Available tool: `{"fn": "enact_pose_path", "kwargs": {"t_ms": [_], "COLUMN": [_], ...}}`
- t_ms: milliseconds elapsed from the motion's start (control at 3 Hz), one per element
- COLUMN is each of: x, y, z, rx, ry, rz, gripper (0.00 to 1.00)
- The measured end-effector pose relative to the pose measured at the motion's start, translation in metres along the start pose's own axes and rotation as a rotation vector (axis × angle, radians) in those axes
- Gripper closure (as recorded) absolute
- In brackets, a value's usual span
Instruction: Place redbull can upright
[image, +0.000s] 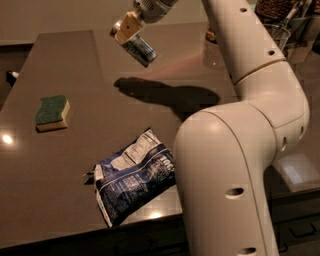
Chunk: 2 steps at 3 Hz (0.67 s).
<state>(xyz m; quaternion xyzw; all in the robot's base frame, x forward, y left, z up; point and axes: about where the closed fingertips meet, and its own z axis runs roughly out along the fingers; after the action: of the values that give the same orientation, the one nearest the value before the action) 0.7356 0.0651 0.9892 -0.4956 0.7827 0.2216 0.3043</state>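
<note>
Clearly, the redbull can (141, 49) is held tilted in mid-air (not yet upright) above the table (85, 75), clamped at one end by the gripper (129, 31). Reorientation is judged in hand; next, it must be turned vertical and lowered, clear of the sponge (51, 112).

dim, warm | glare table (75, 70) left | jaws hold redbull can (140, 49) top-centre, shadow (165, 95) below

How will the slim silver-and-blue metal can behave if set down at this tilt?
The slim silver-and-blue metal can hangs tilted in the gripper above the brown table's far side. Round-bodied, it would likely topple and roll. Smooth metal may slip in the grip. Tall and narrow, it probably tips easily.
</note>
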Motion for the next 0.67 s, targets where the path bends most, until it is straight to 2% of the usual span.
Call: {"fn": "enact_pose_path", "kwargs": {"t_ms": [333, 667], "x": [-0.006, -0.006], "y": [-0.007, -0.002], "z": [-0.015, -0.026], "rx": [0.009, 0.003], "ry": [-0.148, -0.326], "rz": [-0.025, -0.077], "gripper": [1.00, 1.00]}}
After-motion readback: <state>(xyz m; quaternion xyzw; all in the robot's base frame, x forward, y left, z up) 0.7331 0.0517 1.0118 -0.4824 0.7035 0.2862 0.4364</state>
